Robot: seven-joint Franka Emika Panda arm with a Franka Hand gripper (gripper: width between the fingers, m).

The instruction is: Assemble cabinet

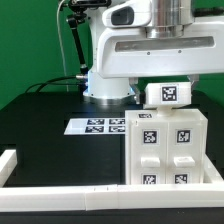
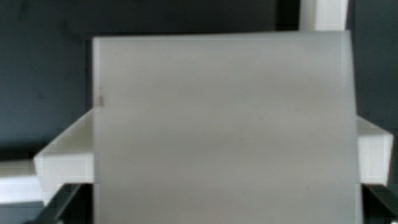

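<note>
Black tabletop (image 1: pixel 40 120): cabinet (image 1: pixel 165 150) just beside marker board (image 1: pixel 104 126), on exterior view's right.
Probably light, stiff, slick plastic; best gripped across a thin wall edge. Gripper (image 1: pixel 165 82) low over cabinet top, finger spread hidden, cannot tell.

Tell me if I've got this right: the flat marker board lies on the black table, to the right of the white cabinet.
Not quite. The exterior view shows the marker board lying flat on the black table, but it is on the exterior view's left of the white cabinet, not on its right.
</note>
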